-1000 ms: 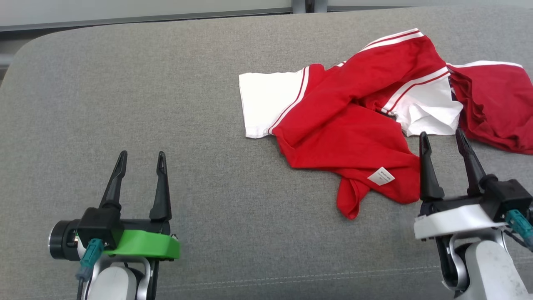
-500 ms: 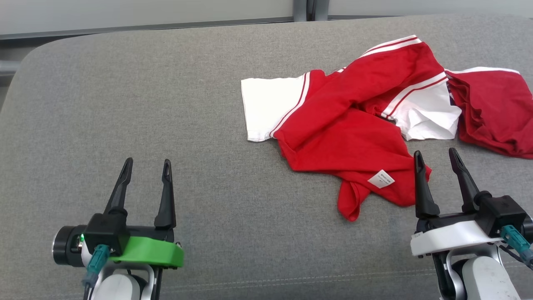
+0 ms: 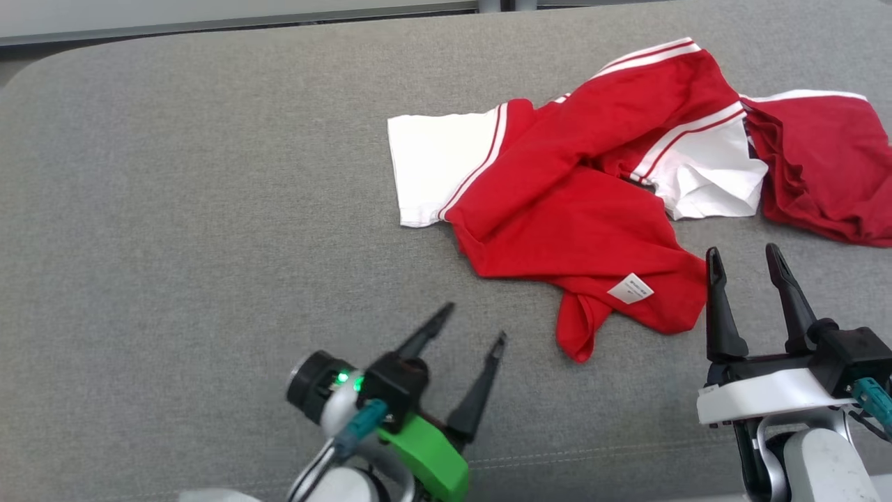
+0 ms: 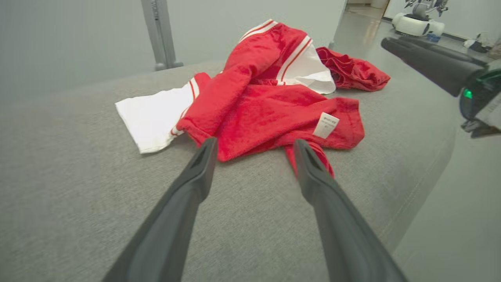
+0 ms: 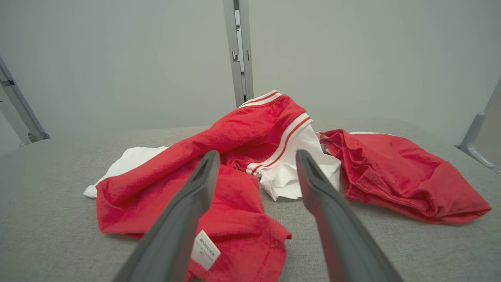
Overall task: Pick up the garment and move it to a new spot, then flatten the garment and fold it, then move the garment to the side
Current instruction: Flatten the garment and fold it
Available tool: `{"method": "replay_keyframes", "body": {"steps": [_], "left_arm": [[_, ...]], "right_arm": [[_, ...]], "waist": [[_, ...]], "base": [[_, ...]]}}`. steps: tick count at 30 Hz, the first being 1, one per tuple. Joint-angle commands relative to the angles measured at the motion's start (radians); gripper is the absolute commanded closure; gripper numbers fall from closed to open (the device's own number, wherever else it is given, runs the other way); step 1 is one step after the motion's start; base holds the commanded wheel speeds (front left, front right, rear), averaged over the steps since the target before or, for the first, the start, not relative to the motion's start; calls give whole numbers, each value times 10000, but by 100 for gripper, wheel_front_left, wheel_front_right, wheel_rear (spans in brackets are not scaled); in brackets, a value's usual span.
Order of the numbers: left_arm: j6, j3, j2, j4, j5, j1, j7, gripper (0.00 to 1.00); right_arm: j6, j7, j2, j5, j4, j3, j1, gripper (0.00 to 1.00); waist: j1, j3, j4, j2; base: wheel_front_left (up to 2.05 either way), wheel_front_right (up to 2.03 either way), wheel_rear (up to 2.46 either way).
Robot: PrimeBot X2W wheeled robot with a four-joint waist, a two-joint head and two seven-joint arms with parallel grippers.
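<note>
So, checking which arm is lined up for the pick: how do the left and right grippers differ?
The left gripper has a green mount and slants toward the red-and-white garment; the right gripper has a white mount and points up the head view. Left is clear of it; right is beside its edge. Both jaws open, empty.

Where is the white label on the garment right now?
In the head view, the white label lies on the near edge of the red garment, right of centre, just left of the right gripper.
</note>
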Motion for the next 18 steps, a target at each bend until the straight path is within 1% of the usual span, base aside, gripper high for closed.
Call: {"method": "replay_keyframes", "body": {"steps": [1, 3, 4, 7, 10, 14, 18], "left_arm": [[-74, -328, 3, 92, -120, -210, 223, 0], [-136, -990, -28, 246, -440, -403, 658, 0], [-161, -1459, 47, 498, -600, -722, 1036, 0], [-178, -1933, 144, 915, -910, -1205, 1331, 0], [-178, -2229, 148, 1369, -1100, -1751, 1405, 0], [-180, -2434, 50, 1977, -1305, -2367, 1236, 0], [-181, -2498, -62, 2491, -1419, -2744, 1042, 0]], "right_arm": [[-5, -37, -22, 39, -82, -14, 91, 0], [-5, -35, -24, 92, -156, -56, 58, 0], [-5, -35, -23, 125, -236, -140, -18, 0], [-5, -35, -20, 232, -342, -204, -101, 0], [-5, -35, -20, 348, -428, -239, -185, 0], [-5, -36, -20, 552, -503, -222, -280, 0], [-5, -36, -20, 670, -500, -216, -333, 0]], "waist": [[0, 252, -322, -1], [0, 447, -581, -1], [0, 662, -827, -1], [0, 991, -1192, -1], [0, 1319, -1504, -1], [0, 1692, -1866, -1], [0, 1875, -2064, -1]], "base": [[0, 0, 0], [0, 0, 0], [0, 0, 0], [0, 0, 0], [0, 0, 0], [0, 0, 0], [0, 0, 0]]}}
